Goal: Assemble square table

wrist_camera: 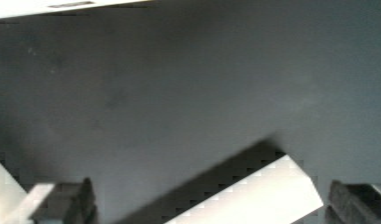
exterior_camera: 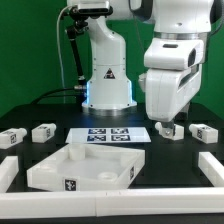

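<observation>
Fingers (wrist_camera: 62, 200) stand released, well apart in the wrist view, with nothing clamped between them; only dark desk (wrist_camera: 169, 90) and a white patch (wrist_camera: 261, 192) that cannot be identified show in the gap. In the exterior view the fingers (exterior_camera: 163, 122) point down from the arm's white hand (exterior_camera: 170, 85) over the exterior view's right half of the desk (exterior_camera: 165, 160). They are low and close above one leg block (exterior_camera: 171, 130), and contact with it cannot be judged. A second leg block (exterior_camera: 203, 132) lies just to the exterior view's right of that one. Two further leg blocks (exterior_camera: 43, 131) (exterior_camera: 8, 138) lie well apart from these on the exterior view's left. All four are loose on the desk, none fitted. The square tabletop (exterior_camera: 85, 168) lies flat at the front of the desk, to the exterior view's left of centre, rim upward, with a black-and-white tag (exterior_camera: 70, 183) on its near edge. It is well apart from the fingers. The marker board (exterior_camera: 110, 135) lies just behind the square tabletop, near it, and whether the two touch cannot be told. White border bars (exterior_camera: 8, 175) (exterior_camera: 210, 168) flank the work area on both sides. The arm's base (exterior_camera: 105, 80) stands at the rear centre.
</observation>
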`<action>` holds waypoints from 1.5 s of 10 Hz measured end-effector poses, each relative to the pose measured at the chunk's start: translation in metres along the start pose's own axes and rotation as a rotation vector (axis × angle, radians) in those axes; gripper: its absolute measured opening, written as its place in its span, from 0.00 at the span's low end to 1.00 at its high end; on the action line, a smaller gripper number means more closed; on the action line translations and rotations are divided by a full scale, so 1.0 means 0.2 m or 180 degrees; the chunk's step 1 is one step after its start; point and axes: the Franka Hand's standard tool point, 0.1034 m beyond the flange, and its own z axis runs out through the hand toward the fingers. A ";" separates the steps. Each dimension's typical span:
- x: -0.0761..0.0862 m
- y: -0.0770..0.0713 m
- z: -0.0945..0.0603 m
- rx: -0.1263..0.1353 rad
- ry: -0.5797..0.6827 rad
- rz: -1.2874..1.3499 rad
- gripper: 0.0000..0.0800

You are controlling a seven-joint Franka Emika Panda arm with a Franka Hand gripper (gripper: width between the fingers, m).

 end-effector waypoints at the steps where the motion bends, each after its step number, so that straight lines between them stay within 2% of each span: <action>1: 0.00 0.00 0.00 0.0000 0.0000 0.0000 0.81; 6: -0.01 0.00 0.00 -0.0006 0.0007 0.0002 0.81; 7: -0.13 -0.03 0.03 -0.0068 0.0052 -0.0018 0.81; 8: -0.29 -0.08 0.10 -0.0112 0.0082 0.0013 0.81; 9: -0.40 -0.11 0.16 -0.0132 0.0104 0.0012 0.81; 10: -0.48 -0.10 0.17 -0.0171 0.0132 -0.0031 0.81; 11: -0.57 -0.08 0.20 -0.0256 0.0191 -0.0060 0.81; 12: -0.64 -0.06 0.22 -0.0303 0.0221 -0.0067 0.81; 13: -0.69 -0.04 0.25 -0.0291 0.0215 -0.0099 0.81; 15: -0.70 -0.07 0.32 -0.0201 0.0191 -0.0070 0.81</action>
